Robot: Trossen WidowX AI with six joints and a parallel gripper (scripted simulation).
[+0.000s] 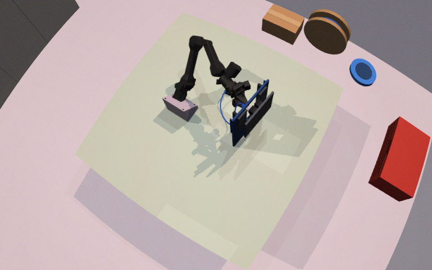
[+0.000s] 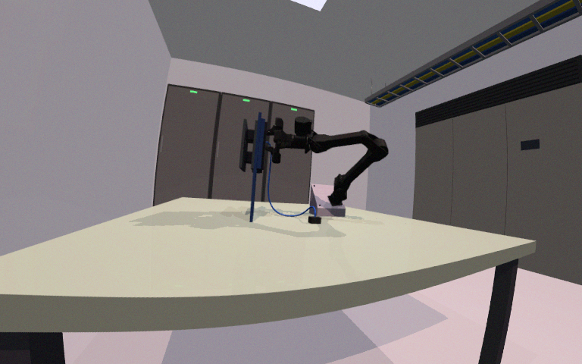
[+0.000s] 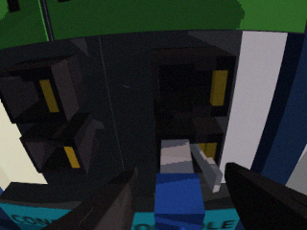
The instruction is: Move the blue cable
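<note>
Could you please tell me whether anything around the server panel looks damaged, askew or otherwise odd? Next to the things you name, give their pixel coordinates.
Nothing stands out: the blue panel [image 1: 233,133] [image 2: 253,189] stands upright on the table [image 1: 133,152] [image 2: 266,257], and the blue cable [image 1: 221,109] [image 2: 274,207] hangs in a loose loop, with no visible break.
</note>
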